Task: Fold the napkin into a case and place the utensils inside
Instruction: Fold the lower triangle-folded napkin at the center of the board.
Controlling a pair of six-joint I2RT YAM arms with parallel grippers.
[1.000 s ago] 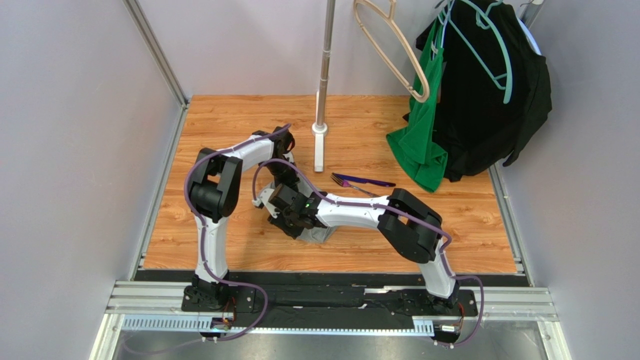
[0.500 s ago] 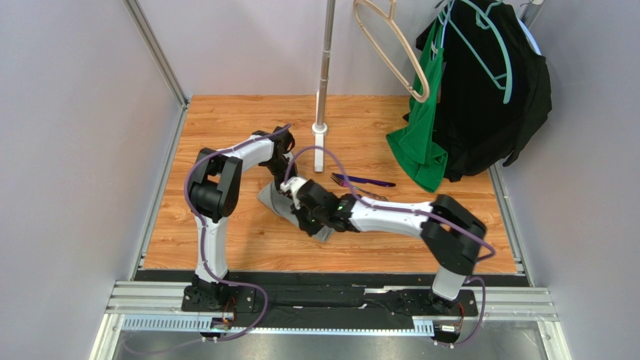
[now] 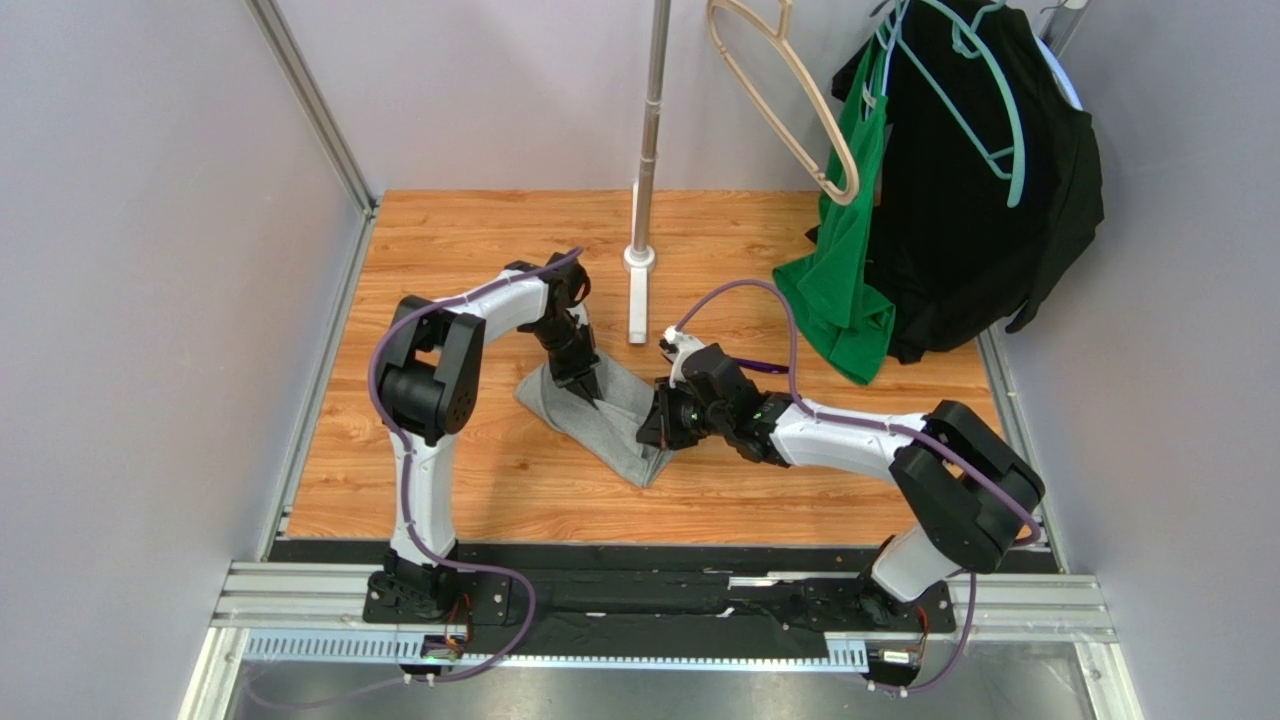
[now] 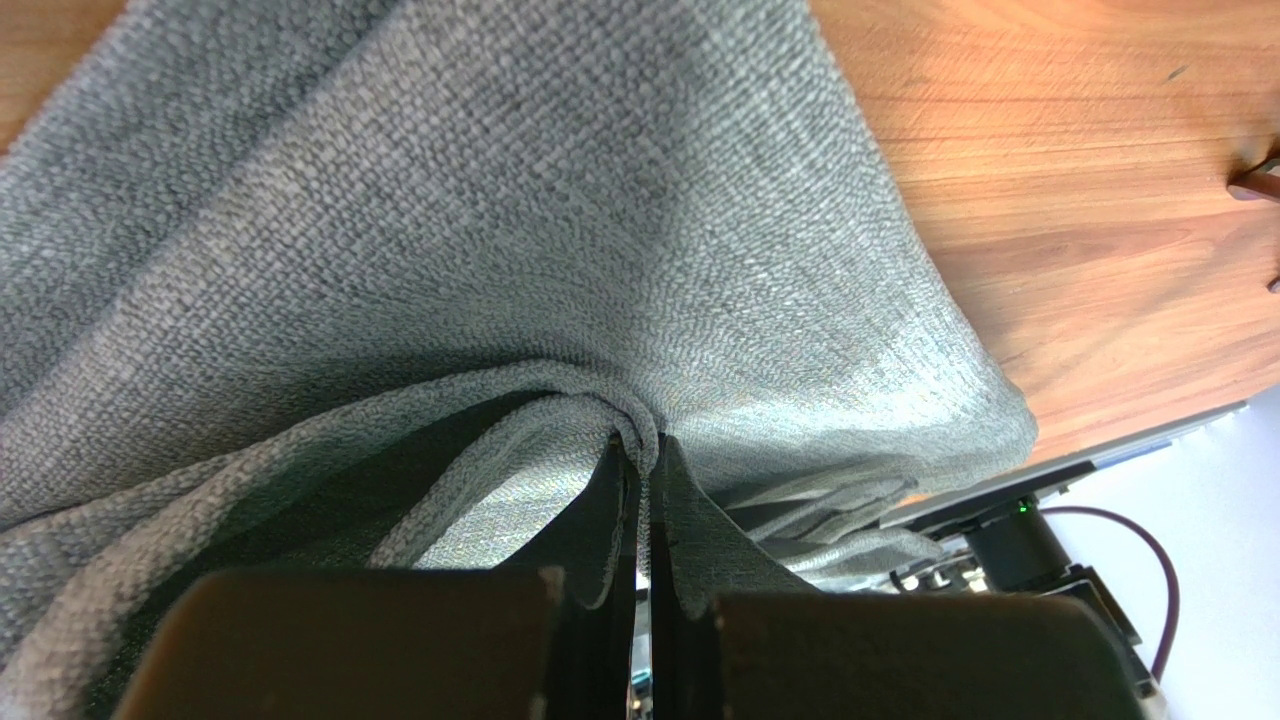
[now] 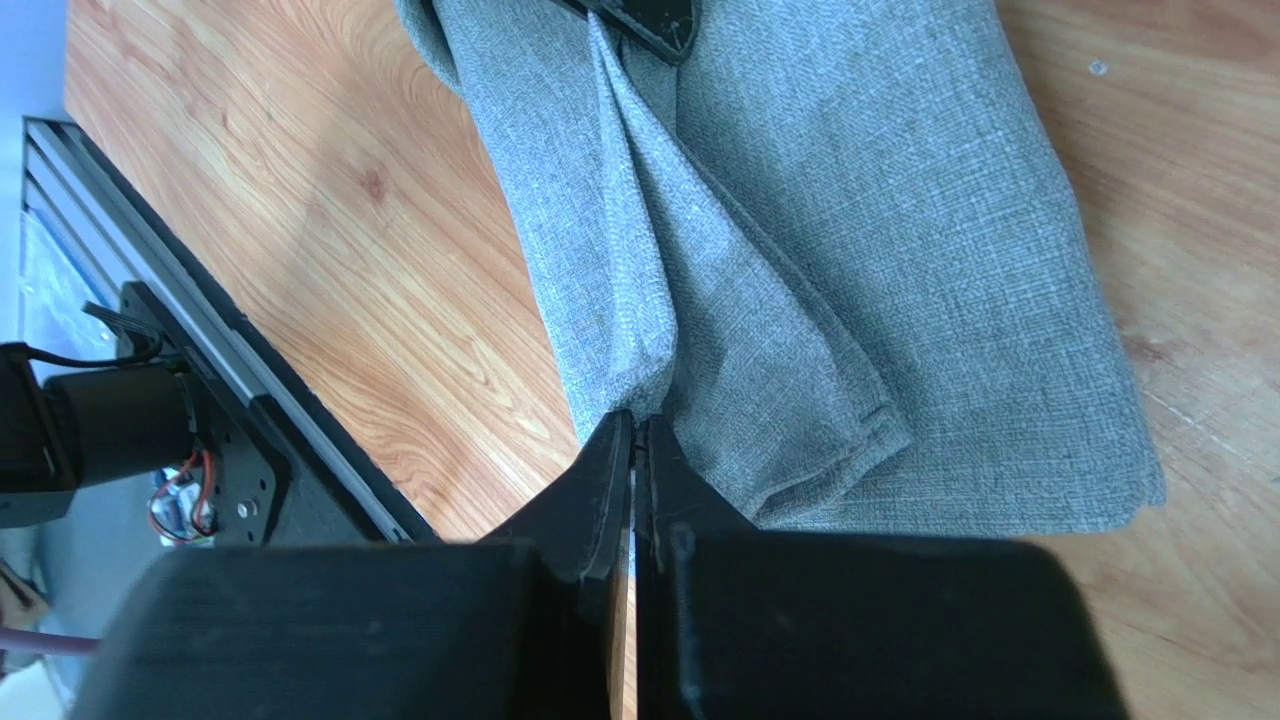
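Observation:
The grey napkin (image 3: 598, 414) lies folded in layers on the wooden table, left of centre. My left gripper (image 3: 580, 375) is shut on a pinched fold at its far end (image 4: 646, 450). My right gripper (image 3: 658, 422) is shut on the same raised fold at the near right end (image 5: 637, 426). A taut ridge of cloth (image 5: 639, 225) runs between the two grippers, and the napkin (image 5: 902, 225) lies flat beside it. The left fingertips (image 5: 649, 21) show at the top of the right wrist view. The utensils are almost wholly hidden behind my right arm; only a purple tip (image 3: 769, 366) shows.
A metal stand pole (image 3: 643, 225) with a white foot stands just behind the napkin. A green garment (image 3: 836, 285) and a black garment (image 3: 977, 195) hang on hangers at the back right. Grey walls close in both sides, and a rail (image 3: 661, 593) runs along the near edge.
My right arm has swung from the napkin's left side to its right, carrying a cloth layer over. The napkin now shows wider. The utensils became covered. The left gripper held still.

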